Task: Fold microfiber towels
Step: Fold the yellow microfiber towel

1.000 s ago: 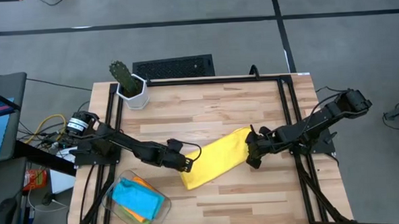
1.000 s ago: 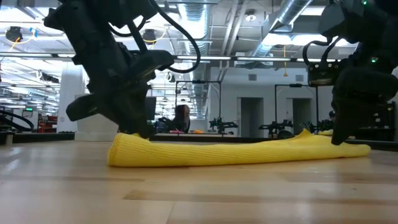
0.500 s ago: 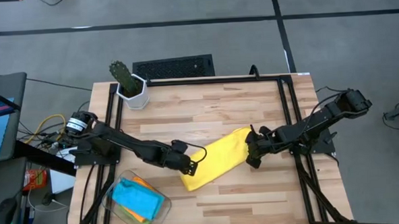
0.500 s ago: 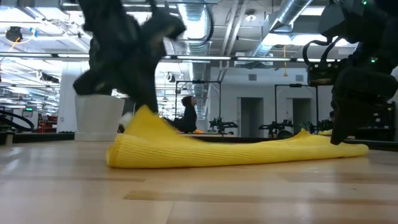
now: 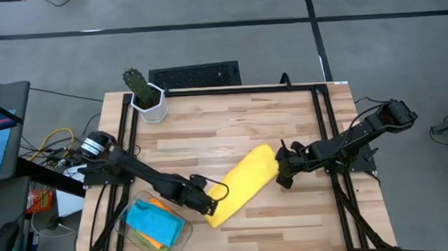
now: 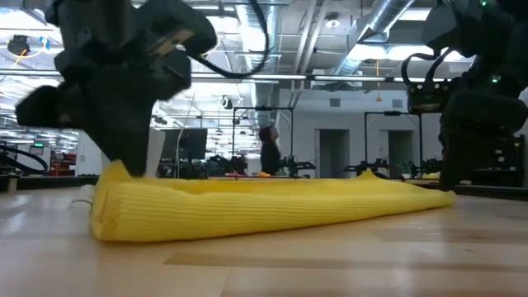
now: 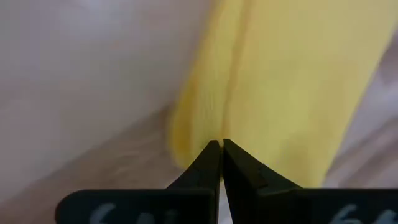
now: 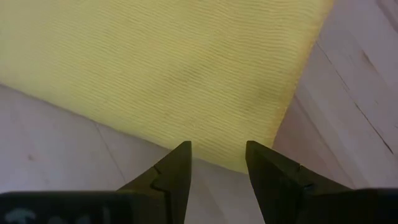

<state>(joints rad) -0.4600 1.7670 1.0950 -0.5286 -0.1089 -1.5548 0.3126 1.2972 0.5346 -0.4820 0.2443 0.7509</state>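
Potted cactus (image 5: 144, 92) at the table's (image 5: 239, 125) corner

Yellow towel (image 5: 240, 184) folded lengthwise, lying diagonally mid-table.

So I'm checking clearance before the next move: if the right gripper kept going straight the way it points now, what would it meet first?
Most likely the yellow towel: the open right gripper points at its near edge, with nothing between them.
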